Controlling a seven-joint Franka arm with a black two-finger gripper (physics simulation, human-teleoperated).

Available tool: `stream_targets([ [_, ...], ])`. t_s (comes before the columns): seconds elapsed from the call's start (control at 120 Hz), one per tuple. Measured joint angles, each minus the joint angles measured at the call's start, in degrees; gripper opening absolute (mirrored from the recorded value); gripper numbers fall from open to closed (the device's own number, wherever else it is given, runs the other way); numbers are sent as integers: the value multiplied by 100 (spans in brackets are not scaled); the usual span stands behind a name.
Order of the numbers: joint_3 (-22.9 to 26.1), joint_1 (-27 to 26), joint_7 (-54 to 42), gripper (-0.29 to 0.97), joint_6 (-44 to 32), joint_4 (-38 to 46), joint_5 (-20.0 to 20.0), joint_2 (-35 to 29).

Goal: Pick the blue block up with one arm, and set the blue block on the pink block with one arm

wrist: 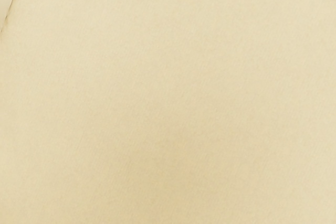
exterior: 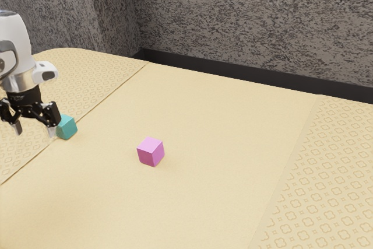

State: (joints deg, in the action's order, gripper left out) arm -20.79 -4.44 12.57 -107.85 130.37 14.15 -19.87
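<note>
- The speckled grey wall (exterior: 245,16) closes off the back of the room, behind the beige worktop (exterior: 233,144), which has patterned strips down both sides.
- The white Franka arm (exterior: 14,45) comes in at the exterior view's left and points straight down, low over the worktop.
- Its black end effector (exterior: 33,126) is spread wide with nothing between the fingers; it holds nothing.
- The pink block (exterior: 151,151) sits alone near the middle of the plain strip, top face bare, well apart from the arm.
- The blue block (exterior: 66,127), more teal to my eye, rests on the worktop just beside the finger nearer the exterior view's right. It looks to be outside the gap rather than in it.
- I'd judge this as the approach for the pick-up: nothing is grasped yet.
- The next move calls for shifting the end effector toward the exterior view's right until the fingers straddle the blue block, then closing squarely on two opposite faces before lifting.
</note>
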Motion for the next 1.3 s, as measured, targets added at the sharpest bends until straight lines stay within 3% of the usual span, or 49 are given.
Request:
stream_targets([
  [0.142, -325, -8, -396, 68, -486, -487, -64, 1025],
  [0.3, -279, 38, -786, 68, -892, -557, -386, 1319],
  [0.492, 1945, 2445, -1190, 68, -1249, -649, -607, 1610],
  [0.583, 2376, 2964, -1370, 68, -1328, -933, -709, 1985],
  [0.817, 2359, 3049, -2027, 68, -1726, -1565, -1013, 2995],
  [1.3, 1992, 3058, -4124, 68, -1829, -2632, -1141, 4073],
])
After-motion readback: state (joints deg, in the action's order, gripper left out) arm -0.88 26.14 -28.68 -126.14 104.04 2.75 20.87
